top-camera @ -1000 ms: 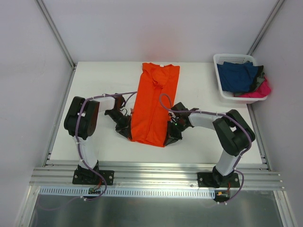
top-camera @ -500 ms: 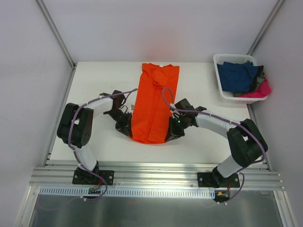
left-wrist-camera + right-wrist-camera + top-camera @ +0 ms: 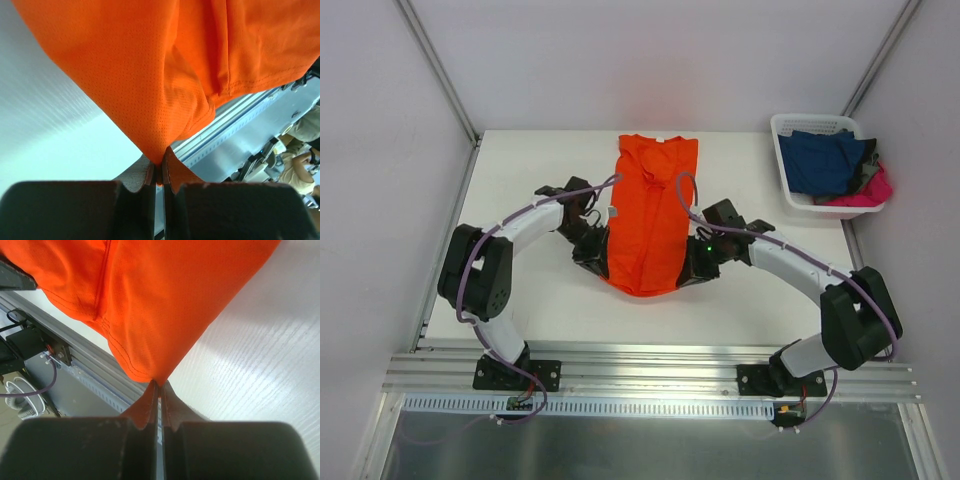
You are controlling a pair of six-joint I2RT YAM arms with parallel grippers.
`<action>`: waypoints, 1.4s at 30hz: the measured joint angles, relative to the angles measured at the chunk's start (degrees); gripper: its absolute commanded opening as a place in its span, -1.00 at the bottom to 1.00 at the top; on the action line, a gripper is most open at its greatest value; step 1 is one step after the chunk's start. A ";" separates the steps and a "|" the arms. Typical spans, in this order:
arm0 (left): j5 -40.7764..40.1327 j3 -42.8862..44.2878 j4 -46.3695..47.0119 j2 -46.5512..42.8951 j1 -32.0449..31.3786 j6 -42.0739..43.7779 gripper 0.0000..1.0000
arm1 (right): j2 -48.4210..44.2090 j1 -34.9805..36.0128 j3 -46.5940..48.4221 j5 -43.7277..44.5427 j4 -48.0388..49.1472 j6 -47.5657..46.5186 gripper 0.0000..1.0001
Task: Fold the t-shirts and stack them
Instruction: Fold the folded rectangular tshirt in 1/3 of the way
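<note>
A bright orange t-shirt (image 3: 650, 210) lies lengthwise on the white table, collar at the far end, sides folded in to a narrow strip. Its near hem is lifted and sags between the grippers. My left gripper (image 3: 598, 262) is shut on the hem's left corner, and the wrist view shows the orange t-shirt (image 3: 165, 75) pinched between the left gripper (image 3: 159, 172) pads. My right gripper (image 3: 692, 272) is shut on the right corner; the orange t-shirt (image 3: 160, 295) hangs from the right gripper (image 3: 159, 387). A navy t-shirt (image 3: 820, 160) and a pink t-shirt (image 3: 868, 190) lie in the basket.
A white slotted basket (image 3: 788, 190) stands at the table's far right corner. The table (image 3: 520, 190) ends at an aluminium rail (image 3: 640, 365) on the near side. Grey walls close in the left, back and right.
Both grippers have carried the near hem away from the table's near edge toward the collar. The shirt's near part now hangs clear of the table, and both arms reach further out.
</note>
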 measured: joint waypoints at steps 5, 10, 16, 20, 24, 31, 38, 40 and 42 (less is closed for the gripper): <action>-0.87 -0.20 -0.92 -2.93 -2.75 0.59 -1.00 | -2.32 -0.57 0.02 0.26 -0.72 -0.46 -0.99; -2.51 0.26 -1.75 -5.86 -4.09 1.88 -1.00 | -4.44 -2.40 1.09 0.72 -1.20 -0.87 -0.99; -4.66 5.46 -2.69 -4.98 -4.07 3.02 -1.00 | -4.52 -5.09 4.17 1.66 -1.09 -1.75 -0.99; -5.44 8.48 -2.82 -4.07 -4.07 3.45 -1.00 | -4.57 -5.66 4.94 2.05 -1.09 -1.95 -0.99; -5.99 10.84 -3.39 -2.67 -4.09 4.28 -1.00 | -4.68 -7.34 5.49 2.38 -0.90 -2.05 -0.99; -7.65 17.84 -3.41 2.93 -4.09 4.79 -1.00 | -4.61 -10.58 6.14 2.80 0.09 -2.10 -0.99; -9.60 22.82 -3.28 6.91 -4.09 5.57 -1.00 | -2.19 -12.09 10.80 3.02 1.42 -2.95 -0.99; -9.92 23.78 -3.28 7.48 -4.09 5.73 -1.00 | -0.57 -12.52 13.16 3.08 1.66 -3.26 -0.99; -9.99 24.55 -3.41 7.52 -4.09 5.81 -1.00 | 1.20 -12.81 15.61 3.23 1.88 -3.61 -0.99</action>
